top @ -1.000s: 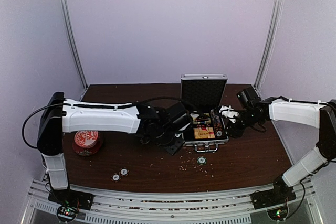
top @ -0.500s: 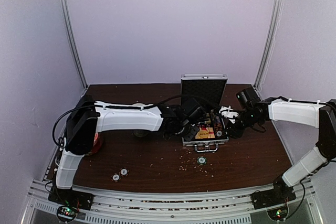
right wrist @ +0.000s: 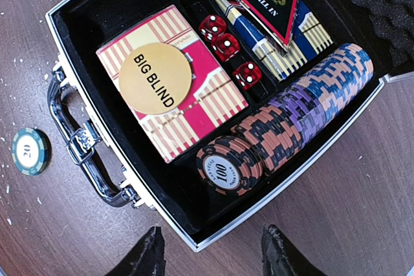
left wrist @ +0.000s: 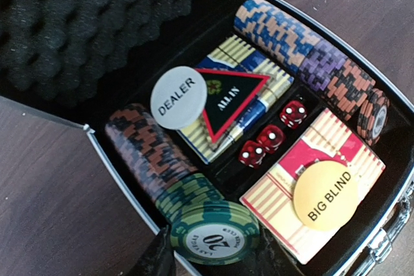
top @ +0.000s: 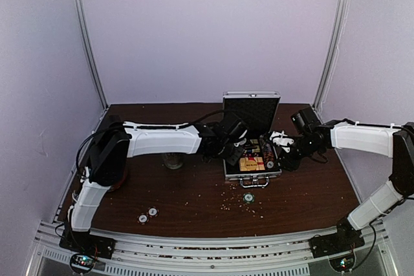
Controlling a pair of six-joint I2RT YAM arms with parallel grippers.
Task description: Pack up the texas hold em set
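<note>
Dark wooden table [top: 194, 189], lilac backdrop [top: 207, 30]: the silver briefcase [top: 251, 116] sits just off centre toward 2 o'clock. Its lid is still up, and chip rows [right wrist: 304, 101], card boxes [right wrist: 207, 114], red dice [left wrist: 272, 135] and dealer button [left wrist: 178, 97] are already inside. Three loose chips [top: 248, 198] wait at its 6 and 8 o'clock. The right gripper [right wrist: 210, 232] stands apart, empty. The left gripper [top: 233, 152] clamps a green chip [left wrist: 214, 236].
</note>
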